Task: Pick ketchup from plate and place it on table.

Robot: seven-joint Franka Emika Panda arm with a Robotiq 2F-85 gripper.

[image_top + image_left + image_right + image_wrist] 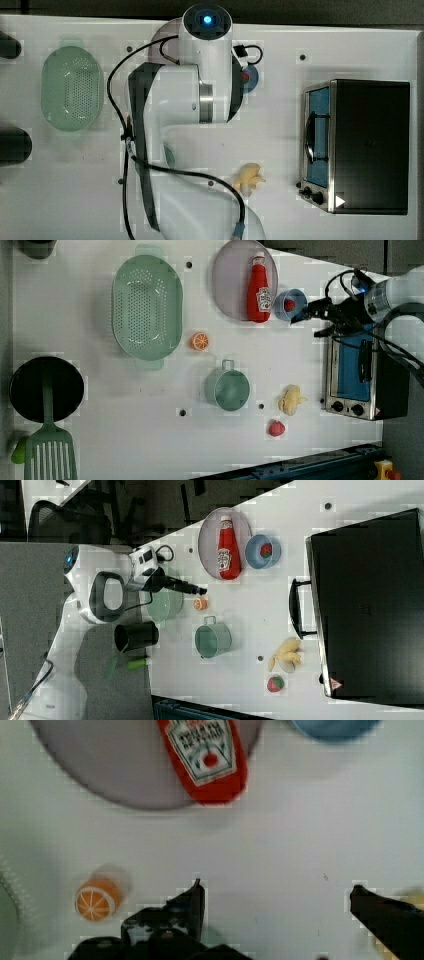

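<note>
Since the ketchup [259, 289] is lying flat on the plate [229, 285], nothing's really done yet. The hand [275, 902] hangs above bare desk [280, 845] short of the bottle, fingers spread wide, empty. Grab, lift and set-down are all left.

Top view [350, 145], left view [350, 380] and right view [365, 610] all look steeply down sharing the toaster oven, while the wrist view hangs close beside the plate [110, 775].
</note>
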